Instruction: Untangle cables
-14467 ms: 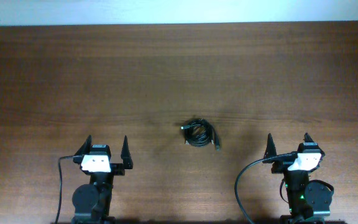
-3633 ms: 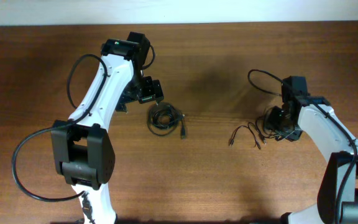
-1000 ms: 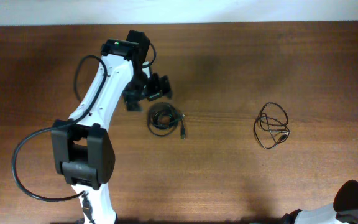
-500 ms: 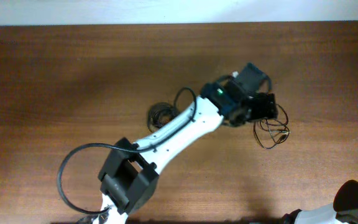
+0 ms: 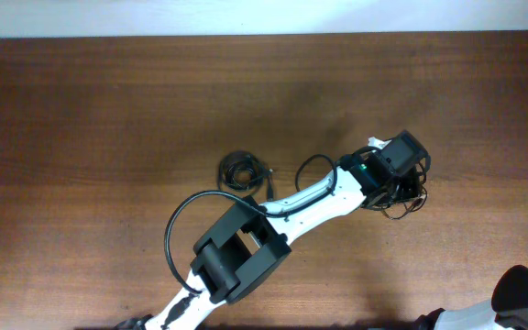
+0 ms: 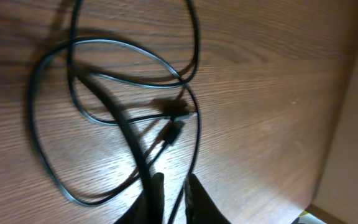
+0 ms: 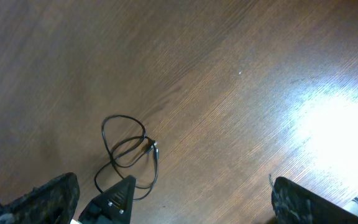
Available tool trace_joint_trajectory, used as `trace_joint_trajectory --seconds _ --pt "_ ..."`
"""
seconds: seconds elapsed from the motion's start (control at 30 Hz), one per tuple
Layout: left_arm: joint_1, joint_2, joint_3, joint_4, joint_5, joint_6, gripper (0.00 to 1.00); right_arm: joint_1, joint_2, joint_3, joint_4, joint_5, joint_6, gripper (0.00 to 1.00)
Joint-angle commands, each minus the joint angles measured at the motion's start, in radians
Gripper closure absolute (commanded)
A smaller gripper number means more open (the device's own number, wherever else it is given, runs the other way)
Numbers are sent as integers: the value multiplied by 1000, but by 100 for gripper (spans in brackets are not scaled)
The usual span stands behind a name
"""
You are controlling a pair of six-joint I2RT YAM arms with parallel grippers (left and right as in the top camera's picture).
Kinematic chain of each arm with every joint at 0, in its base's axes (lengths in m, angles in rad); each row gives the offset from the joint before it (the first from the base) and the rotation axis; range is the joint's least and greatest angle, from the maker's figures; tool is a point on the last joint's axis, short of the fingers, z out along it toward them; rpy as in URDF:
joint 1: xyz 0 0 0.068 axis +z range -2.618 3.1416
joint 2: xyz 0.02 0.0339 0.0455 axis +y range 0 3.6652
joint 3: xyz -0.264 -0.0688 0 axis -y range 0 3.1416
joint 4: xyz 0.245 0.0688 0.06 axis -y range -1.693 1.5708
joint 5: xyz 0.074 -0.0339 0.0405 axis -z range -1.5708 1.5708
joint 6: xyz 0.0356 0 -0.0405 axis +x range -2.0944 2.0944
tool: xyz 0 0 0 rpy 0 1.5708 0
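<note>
Worktop: dark wood-grain worktop (image 5: 108,110), a pale wall strip along its far edge
Just changed: your left arm (image 5: 319,192) has left the coil (image 5: 243,171) and swung right across the worktop to the loose cable (image 7: 129,149); its jaws, wide a second ago, have drawn nearly together
Left jaws: down on the near part of the loose cable, only a narrow gap between them and one strand running into that gap, so it looks pinched
Right jaws: spread as wide as they go, nothing in them, held high over the far right and well apart from both cables
Meaning for you: one cable already lies apart from the coil; this grip reads as the start of pulling its loops open or shifting it
Where the cables lie: coil left of centre, untouched; loose cable right of centre, under the left jaws
Count: two cable bundles, one tight coil and one loose set of loops; two plug ends (image 6: 174,124) meeting inside the loops; how many cords the coil holds you cannot tell
</note>
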Motion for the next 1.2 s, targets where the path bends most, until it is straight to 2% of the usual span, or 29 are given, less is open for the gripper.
trace_joint_trajectory --seconds 0.0,0.03,0.17,0.2,0.33,0.4,0.5,0.6,0.7,0.77,0.8,0.83,1.03,1.17 --pt "12 -5 45 -76 -14 76 100 1 -2 13 2 13 -6 2" --pt "21 -6 86 -137 -14 115 100 1 -2 13 2 13 -6 1" --pt "86 -8 456 -566 -35 373 100 1 -2 13 2 13 -6 2" --pt "117 -8 652 -705 -29 477 100 1 -2 13 2 13 -6 2" --pt "197 -8 1118 -896 -29 649 100 1 -2 13 2 13 -6 2" --pt "236 -8 1292 -928 -32 671 100 1 -2 13 2 13 -6 2" --pt "281 -63 1324 -866 -33 670 100 1 -2 13 2 13 -6 2" --pt "316 -97 1324 -824 -32 593 100 1 -2 13 2 13 -6 2" --pt "335 -100 1324 -805 -53 579 100 1 -2 13 2 13 -6 2" --pt "372 -113 1324 -786 -233 520 100 1 -2 13 2 13 -6 1" --pt "401 -115 1324 -768 -388 520 100 1 -2 13 2 13 -6 1" --pt "435 -115 1323 -766 -458 520 100 1 -2 13 2 13 -6 2" --pt "626 -115 1323 -759 -472 520 100 1 -2 13 2 13 -6 2" --pt "745 -113 1309 -758 -627 521 100 1 -2 13 2 13 -6 2"
